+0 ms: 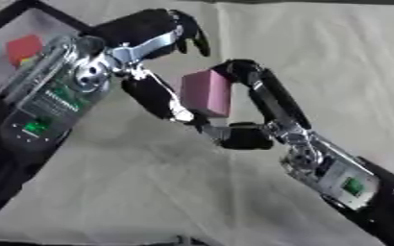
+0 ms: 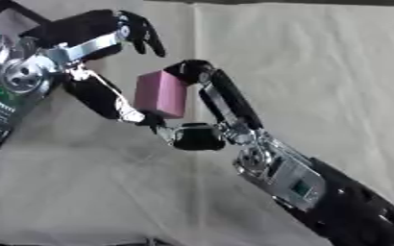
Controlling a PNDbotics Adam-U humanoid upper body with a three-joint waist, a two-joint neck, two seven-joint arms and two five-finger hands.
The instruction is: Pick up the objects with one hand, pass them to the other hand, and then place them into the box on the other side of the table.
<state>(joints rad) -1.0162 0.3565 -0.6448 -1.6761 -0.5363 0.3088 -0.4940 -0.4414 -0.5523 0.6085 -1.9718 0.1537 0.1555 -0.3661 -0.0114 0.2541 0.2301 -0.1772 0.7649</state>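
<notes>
A: In the left eye view our right hand has its fingers and thumb curled round the pink block, lifting it above the cloth-covered table at mid-table. Our left hand arches around it, fingers spread wide, thumb alongside the block — we judge this the handover.

B: In the right eye view the block's near face is bare, left free for the taking hand. The black-rimmed box, with something red inside, waits at far left.
</notes>
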